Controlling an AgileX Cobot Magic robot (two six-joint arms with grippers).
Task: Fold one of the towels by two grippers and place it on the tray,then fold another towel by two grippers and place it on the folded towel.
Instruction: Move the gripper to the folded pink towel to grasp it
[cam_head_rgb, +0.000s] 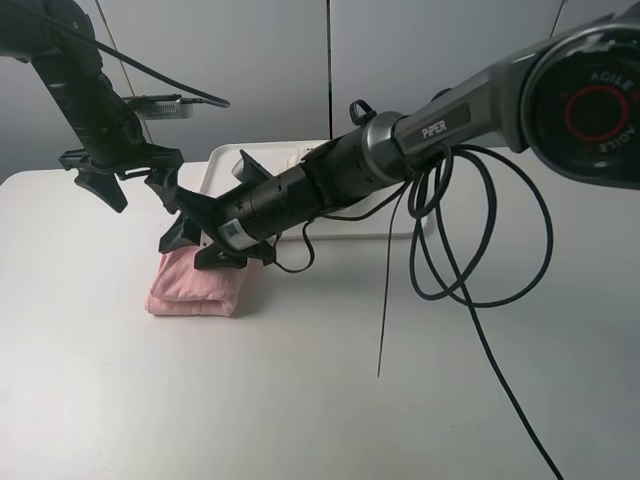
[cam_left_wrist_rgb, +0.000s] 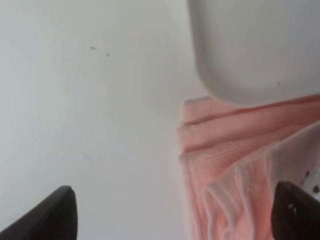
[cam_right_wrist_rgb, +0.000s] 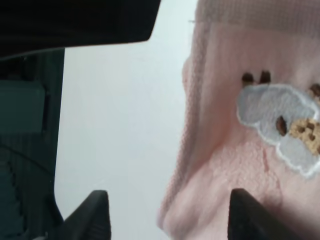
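Two grippers work over the pink towel (cam_head_rgb: 195, 285). The right gripper (cam_head_rgb: 190, 232) has its fingers (cam_right_wrist_rgb: 247, 215) parted just above the folded towel; one tip overlaps the cloth in the wrist view, but no cloth is pinched between them. The left gripper (cam_head_rgb: 120, 175) hangs spread wide, clear of the cloth, beside its far edge. The towel lies folded in layers on the table (cam_head_rgb: 300, 400), an embroidered patch (cam_right_wrist_rgb: 280, 127) showing, its far edge just beside the tray (cam_left_wrist_rgb: 250, 50). Something cream (cam_head_rgb: 300, 152) lies on the tray behind the right arm.
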